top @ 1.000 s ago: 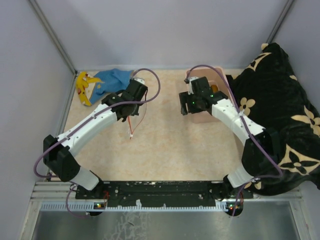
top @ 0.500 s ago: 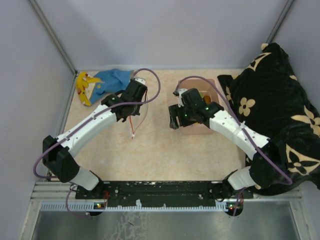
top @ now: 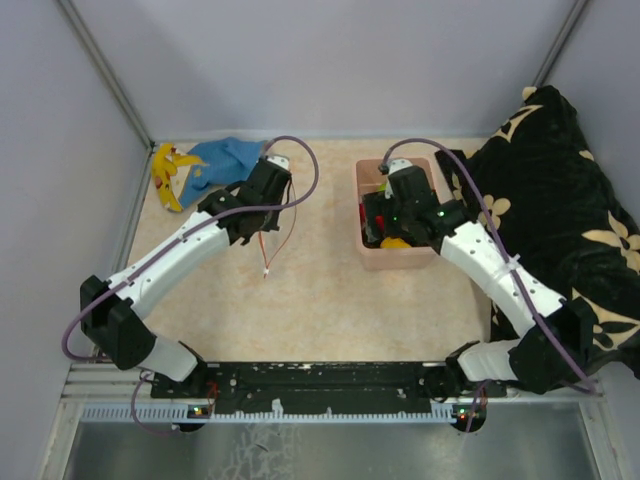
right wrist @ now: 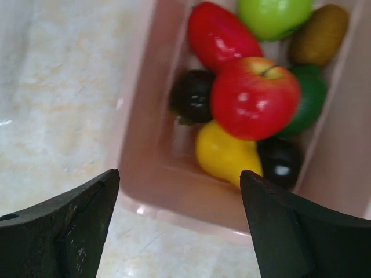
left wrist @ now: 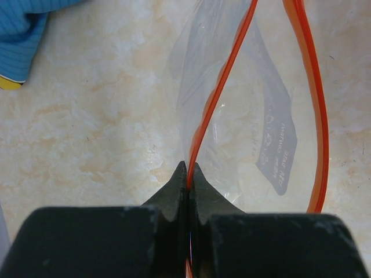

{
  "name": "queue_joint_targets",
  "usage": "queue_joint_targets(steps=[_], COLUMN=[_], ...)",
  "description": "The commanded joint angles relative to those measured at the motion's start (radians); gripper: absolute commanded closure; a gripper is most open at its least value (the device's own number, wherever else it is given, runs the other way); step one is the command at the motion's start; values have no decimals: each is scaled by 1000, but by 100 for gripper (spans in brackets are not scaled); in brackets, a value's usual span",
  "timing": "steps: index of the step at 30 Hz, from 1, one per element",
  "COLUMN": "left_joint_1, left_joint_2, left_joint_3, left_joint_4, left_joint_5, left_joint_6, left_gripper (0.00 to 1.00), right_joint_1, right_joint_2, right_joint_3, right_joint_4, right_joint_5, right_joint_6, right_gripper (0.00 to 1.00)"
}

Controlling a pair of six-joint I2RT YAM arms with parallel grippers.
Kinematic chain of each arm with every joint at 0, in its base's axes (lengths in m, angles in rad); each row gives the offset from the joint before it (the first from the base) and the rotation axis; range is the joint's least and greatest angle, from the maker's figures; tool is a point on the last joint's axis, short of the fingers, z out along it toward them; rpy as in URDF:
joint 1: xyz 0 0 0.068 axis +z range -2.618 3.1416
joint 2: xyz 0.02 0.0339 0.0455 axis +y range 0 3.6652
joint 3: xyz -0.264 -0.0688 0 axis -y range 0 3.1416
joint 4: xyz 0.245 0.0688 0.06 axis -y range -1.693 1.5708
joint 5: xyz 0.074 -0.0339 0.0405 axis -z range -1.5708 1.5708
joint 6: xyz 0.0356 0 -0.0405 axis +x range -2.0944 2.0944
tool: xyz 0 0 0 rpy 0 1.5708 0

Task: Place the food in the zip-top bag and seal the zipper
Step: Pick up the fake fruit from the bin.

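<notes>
Top external view: right gripper (right wrist: 177, 184), spread wide, now hangs back over the food (right wrist: 255, 98) in the pink tub (top: 395, 259); left gripper (left wrist: 188, 174) stays pinching the zipper (left wrist: 224, 81).

From above, the right arm (top: 480, 255) covers most of the food (top: 395, 243) in the pink tub (top: 395, 262), and the zip-top bag (left wrist: 243, 116) is too faint to trace there (only its zipper (top: 264, 262) shows, as a thin line). In the left wrist view the zipper loop and blue cloth (left wrist: 17, 29) run off the top edge; the bag's print is unreadable.
</notes>
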Motion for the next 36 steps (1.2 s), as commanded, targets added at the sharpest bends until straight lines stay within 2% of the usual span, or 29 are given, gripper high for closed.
queue_joint_targets(steps=[1, 8, 23, 32, 36], left_joint_1=[2, 2, 2, 2, 2], left_joint_2=[-32, -25, -22, -20, -19], left_joint_3=[-7, -7, -7, -7, -7], left_joint_4=[29, 26, 24, 24, 23], left_joint_5=[14, 17, 10, 22, 26], left_joint_6=[10, 9, 13, 12, 11], left_gripper=[100, 100, 100, 100, 100], right_joint_1=[-85, -152, -194, -195, -194], right_joint_2=[-13, 61, 265, 314, 315], right_joint_3=[27, 6, -20, -48, -45], right_joint_4=[40, 188, 326, 341, 336], right_joint_5=[147, 160, 146, 136, 135], right_joint_6=[-24, -5, 51, 53, 53], right_gripper=[13, 6, 5, 6, 13])
